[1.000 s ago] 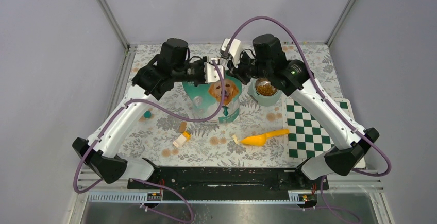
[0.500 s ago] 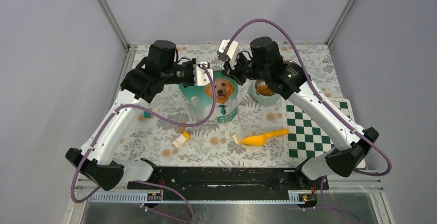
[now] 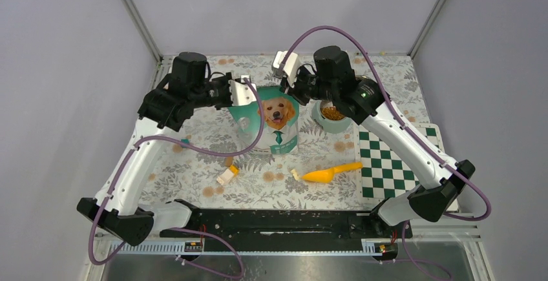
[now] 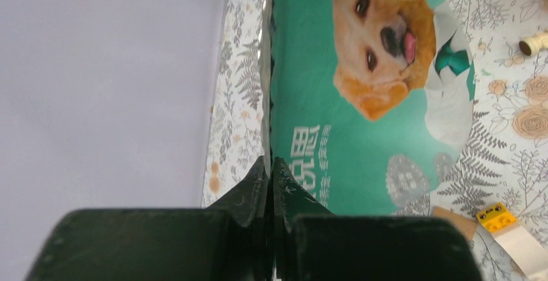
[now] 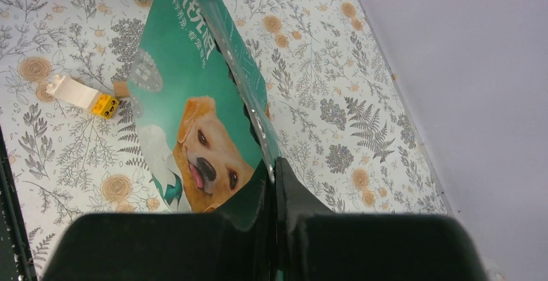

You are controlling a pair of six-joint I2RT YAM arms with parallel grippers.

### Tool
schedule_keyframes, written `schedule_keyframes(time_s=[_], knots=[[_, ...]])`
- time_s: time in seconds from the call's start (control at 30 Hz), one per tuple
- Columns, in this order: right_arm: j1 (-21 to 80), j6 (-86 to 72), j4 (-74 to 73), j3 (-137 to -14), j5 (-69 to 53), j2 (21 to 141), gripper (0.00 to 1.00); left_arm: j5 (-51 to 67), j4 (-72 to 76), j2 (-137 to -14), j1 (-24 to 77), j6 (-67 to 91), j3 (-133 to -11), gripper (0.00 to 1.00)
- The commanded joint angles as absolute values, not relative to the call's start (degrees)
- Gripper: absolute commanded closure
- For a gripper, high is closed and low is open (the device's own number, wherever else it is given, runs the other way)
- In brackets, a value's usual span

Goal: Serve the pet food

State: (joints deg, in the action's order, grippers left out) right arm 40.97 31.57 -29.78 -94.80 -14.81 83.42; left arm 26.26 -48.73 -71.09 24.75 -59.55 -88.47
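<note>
Left hand: the left hand (image 3: pixel 240 91) (image 4: pixel 270 165) was pinched fully closed on the left end of the teal bag's (image 3: pixel 274 123) (image 4: pixel 362 100) (image 5: pixel 187 100) top edge.
Right hand: the right hand (image 3: pixel 287 84) (image 5: pixel 272 165) was clamped just as tightly on the right end of the same edge.
Bag: it stood upright near the middle of the table (image 3: pixel 194 171), its golden retriever picture facing the camera.
Change since a second ago: the left hand had moved leftward, away from the right hand (which had barely shifted). The bag's top edge ran longer between them and the dog's face showed in full.
Pet food: brown pet food (image 3: pixel 333 110) lay in a pale bowl (image 3: pixel 336 126) just right of the bag, partly under the right arm. Whether the bag held more could not be seen.
Elsewhere: an orange scoop (image 3: pixel 329 174) lay on the table nearer the arm bases, beside a green checkered mat (image 3: pixel 394 165). A small yellow-and-white block (image 3: pixel 227 176) lay to its left.
</note>
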Motion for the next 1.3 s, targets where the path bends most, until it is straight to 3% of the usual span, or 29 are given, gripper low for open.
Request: schedule_keyframes(time_s=[0.0,0.23,0.43,0.47,0.6,0.7,0.9,1.1,1.2,1.27], knots=[[35.2,35.7,-31.7,-102.3,3.6,76.1,1.0,-3.2,-64.5,-66.6,14.1,-60.4,-89.3,1.0],[35.0,37.2,-33.1,-103.0,-2.5,76.7,1.0,0.2,-66.3,-65.6,12.1,-60.5,-93.2,1.0],[34.9,37.5,-40.1,-107.7,-21.2,79.5,1.0,24.6,-66.2,-71.0,12.0,-60.3,-101.9,1.0],[35.0,36.0,-40.3,-108.5,-24.4,80.3,0.97,29.2,-64.1,-71.6,12.1,-58.9,-101.8,0.99],[35.0,31.0,-40.0,-111.5,-34.9,84.3,0.56,41.3,-53.7,-71.9,13.7,-53.4,-97.2,0.56],[35.0,28.2,-40.2,-114.6,-38.3,88.0,0.38,44.6,-47.8,-71.7,16.6,-51.6,-94.0,0.45],[36.4,27.9,-46.4,-123.7,-42.3,95.9,0.2,46.1,-44.3,-73.4,19.0,-50.0,-92.9,0.37],[39.2,30.0,-50.9,-128.3,-39.9,102.0,0.16,47.2,-43.9,-75.0,19.7,-49.5,-93.5,0.36],[40.1,30.3,-52.4,-129.9,-40.0,104.2,0.21,47.9,-43.8,-75.7,19.9,-49.3,-93.4,0.36],[40.4,30.4,-53.0,-130.6,-39.3,105.1,0.31,47.8,-43.8,-76.1,20.0,-49.2,-93.3,0.37]])
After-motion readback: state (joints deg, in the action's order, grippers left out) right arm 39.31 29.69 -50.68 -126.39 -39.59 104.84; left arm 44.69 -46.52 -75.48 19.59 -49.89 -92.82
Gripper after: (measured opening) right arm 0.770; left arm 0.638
